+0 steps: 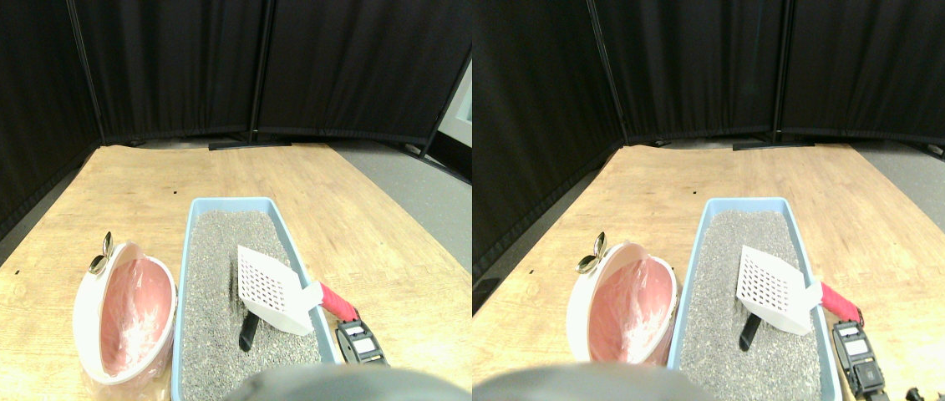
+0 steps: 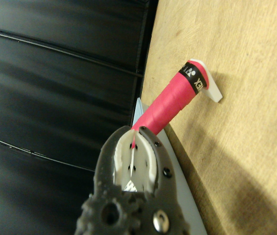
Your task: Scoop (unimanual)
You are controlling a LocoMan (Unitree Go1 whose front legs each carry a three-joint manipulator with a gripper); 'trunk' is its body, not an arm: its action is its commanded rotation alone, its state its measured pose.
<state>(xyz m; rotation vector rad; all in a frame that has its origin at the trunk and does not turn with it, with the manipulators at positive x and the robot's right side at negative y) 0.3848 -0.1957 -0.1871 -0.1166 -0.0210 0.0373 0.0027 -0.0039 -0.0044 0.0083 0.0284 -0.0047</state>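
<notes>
Gripper (image 1: 344, 322), w/ grip state unclear, we're carrying scoop (image 1: 271, 288) over litter tray (image 1: 188, 251); dark lump (image 1: 248, 330) lies in litter under scoop.

Legible text: one partial marking only.
Black band (image 2: 195, 78) near end of pink wrapped scoop handle (image 2: 170, 101) carries white letters, "EX" readable, remainder unclear.

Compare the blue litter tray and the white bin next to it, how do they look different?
The blue litter tray is rectangular and long; the white bin to its left is oval. The tray is filled with grey litter and has a white slotted scoop over it; the bin is lined with a pink bag and holds no litter that shows. Both sit side by side on the wooden table.
</notes>
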